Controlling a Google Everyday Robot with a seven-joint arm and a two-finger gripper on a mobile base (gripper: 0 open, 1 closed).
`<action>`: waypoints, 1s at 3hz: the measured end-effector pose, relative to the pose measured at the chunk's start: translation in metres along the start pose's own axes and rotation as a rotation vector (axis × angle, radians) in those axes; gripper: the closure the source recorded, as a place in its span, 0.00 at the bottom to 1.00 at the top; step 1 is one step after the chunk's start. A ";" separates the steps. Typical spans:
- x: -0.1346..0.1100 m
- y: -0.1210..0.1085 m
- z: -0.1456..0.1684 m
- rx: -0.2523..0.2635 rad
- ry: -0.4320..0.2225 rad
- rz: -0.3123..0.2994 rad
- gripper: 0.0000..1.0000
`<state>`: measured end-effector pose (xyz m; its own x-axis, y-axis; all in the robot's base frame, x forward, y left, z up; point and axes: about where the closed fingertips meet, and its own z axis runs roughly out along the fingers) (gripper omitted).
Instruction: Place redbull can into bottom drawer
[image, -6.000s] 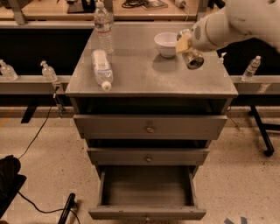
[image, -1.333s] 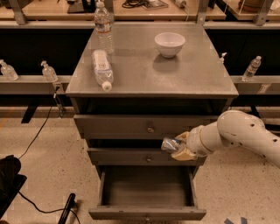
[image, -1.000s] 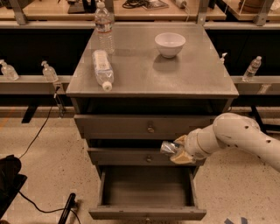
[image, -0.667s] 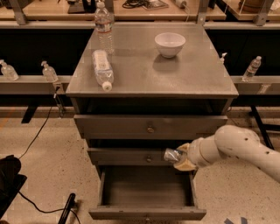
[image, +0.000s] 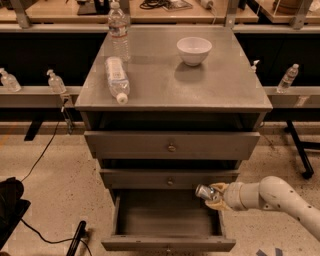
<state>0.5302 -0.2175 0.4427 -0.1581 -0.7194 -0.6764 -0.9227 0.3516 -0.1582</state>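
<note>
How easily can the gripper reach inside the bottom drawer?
Probably yes. The gripper, holding the redbull can, hangs just above the right side of the pulled-out bottom drawer, and nothing shows between them.

My hand (image: 215, 196) grips the slim silvery redbull can (image: 203, 191), can lying sideways, above right rear of the open grey metal bottom drawer (image: 167, 244). Grey metal worktop (image: 225, 85) carries round white bowl (image: 194, 50), clear plastic water bottle (image: 116, 78) lying flat, second water bottle (image: 118, 31) upright behind it.
</note>
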 end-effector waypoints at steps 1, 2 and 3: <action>0.012 0.012 0.021 -0.024 -0.020 0.021 1.00; 0.013 0.011 0.034 -0.081 -0.016 -0.027 1.00; 0.042 0.023 0.077 -0.183 -0.110 -0.061 1.00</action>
<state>0.5297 -0.1940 0.3552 -0.0695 -0.6629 -0.7455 -0.9795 0.1871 -0.0750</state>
